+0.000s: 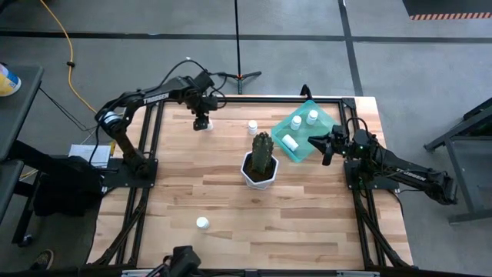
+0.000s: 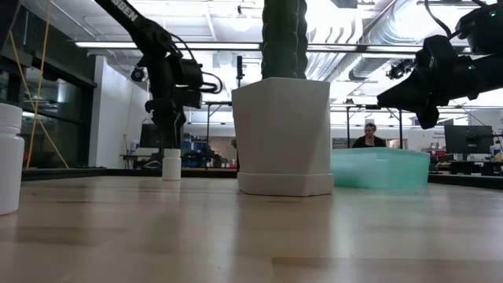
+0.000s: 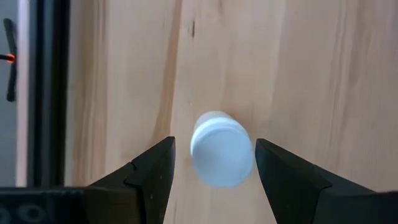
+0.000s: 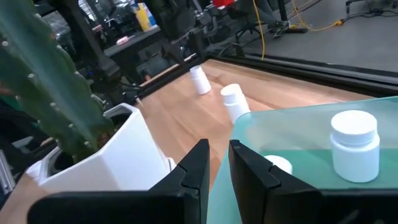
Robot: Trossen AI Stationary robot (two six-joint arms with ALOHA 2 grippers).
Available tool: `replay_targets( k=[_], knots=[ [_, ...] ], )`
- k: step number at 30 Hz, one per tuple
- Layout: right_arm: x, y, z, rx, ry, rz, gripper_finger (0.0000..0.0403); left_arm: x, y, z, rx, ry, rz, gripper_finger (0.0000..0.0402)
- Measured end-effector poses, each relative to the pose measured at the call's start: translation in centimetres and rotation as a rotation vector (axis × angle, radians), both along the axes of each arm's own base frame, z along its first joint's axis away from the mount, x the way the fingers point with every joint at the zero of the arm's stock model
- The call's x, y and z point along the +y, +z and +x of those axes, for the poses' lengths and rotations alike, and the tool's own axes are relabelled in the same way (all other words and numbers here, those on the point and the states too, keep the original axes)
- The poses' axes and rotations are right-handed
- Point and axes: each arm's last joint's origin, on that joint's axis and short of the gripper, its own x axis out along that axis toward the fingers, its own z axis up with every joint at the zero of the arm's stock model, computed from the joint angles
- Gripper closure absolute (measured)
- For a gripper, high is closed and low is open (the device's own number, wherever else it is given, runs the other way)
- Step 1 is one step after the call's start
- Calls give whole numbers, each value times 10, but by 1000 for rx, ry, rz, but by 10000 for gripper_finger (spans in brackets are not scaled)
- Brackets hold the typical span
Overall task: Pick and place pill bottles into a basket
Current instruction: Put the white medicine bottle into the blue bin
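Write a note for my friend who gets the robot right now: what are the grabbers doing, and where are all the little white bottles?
Left gripper: open, hanging over a standing bottle at the table's far side, fingers on either side of it, not yet gripping.
Right gripper: shut and empty, waiting by the basket at its near right edge.
Done: three bottles in the basket, two standing, one lying.
Left: the bottle under the left gripper, one just behind the cactus pot, one near the table's front edge.
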Motion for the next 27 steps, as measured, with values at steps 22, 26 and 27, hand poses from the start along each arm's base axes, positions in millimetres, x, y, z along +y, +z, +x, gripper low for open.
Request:
replay_targets(
  k=[22, 26, 27],
  knots=[
    [0, -2, 0, 15, 1, 7, 355, 8, -31, 8, 64, 46, -64, 170],
    [0, -2, 0, 18, 1, 8, 356, 8, -30, 8, 55, 44, -67, 188],
    [0, -2, 0, 18, 1, 9, 356, 9, -30, 8, 64, 49, -53, 189]
  ],
)
